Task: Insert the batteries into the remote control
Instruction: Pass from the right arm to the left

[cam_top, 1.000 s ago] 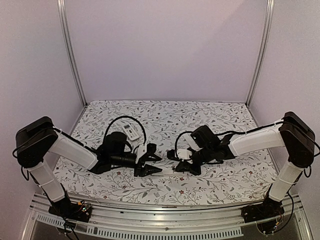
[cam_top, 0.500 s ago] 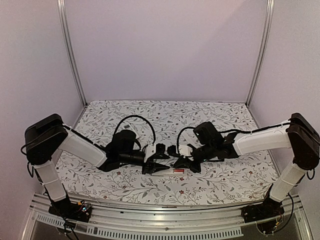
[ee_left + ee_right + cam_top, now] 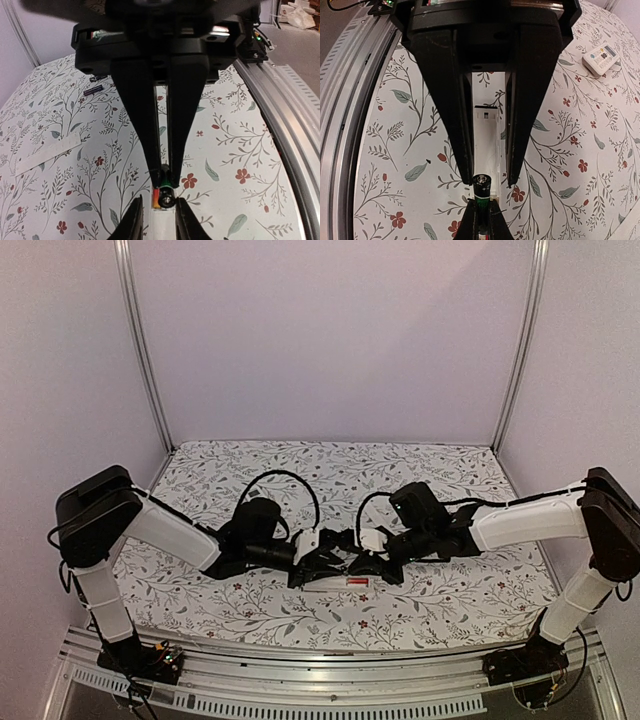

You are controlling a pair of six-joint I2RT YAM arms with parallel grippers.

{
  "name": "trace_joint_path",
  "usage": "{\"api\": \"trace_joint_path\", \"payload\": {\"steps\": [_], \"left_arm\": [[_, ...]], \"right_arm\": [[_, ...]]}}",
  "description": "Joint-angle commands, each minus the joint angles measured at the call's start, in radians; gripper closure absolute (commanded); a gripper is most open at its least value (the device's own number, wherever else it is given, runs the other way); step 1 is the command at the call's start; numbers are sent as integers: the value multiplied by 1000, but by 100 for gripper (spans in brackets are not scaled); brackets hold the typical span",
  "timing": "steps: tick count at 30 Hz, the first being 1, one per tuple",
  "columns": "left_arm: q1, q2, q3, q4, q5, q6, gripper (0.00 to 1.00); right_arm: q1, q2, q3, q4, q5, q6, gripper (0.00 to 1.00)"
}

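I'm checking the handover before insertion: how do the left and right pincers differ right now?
The right pincer pinches a battery at its fingertips; the left pincer holds nothing yet. The right pincer's fingers stand almost together; the left pincer's stand wider, part open. Only the right is shut on something, tips facing each other low over the floral cloth.

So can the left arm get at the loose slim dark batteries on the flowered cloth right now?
Probably not yet: the left gripper is closing on a black orange-banded battery that the right one holds over the white remote. The flowered cloth to the loose batteries looks clear.
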State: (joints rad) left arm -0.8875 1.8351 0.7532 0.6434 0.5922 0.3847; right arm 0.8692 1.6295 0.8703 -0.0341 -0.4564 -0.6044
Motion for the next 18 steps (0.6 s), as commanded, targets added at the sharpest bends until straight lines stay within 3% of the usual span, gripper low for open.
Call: {"api": "trace_joint_path", "payload": {"steps": [1, 18], "left_arm": [[-13, 15, 23, -36, 9, 11, 78], [-24, 12, 29, -41, 9, 15, 79]], "right_arm": [[-3, -23, -16, 16, -8, -11, 100], [-3, -5, -11, 3, 19, -17, 100]]}}
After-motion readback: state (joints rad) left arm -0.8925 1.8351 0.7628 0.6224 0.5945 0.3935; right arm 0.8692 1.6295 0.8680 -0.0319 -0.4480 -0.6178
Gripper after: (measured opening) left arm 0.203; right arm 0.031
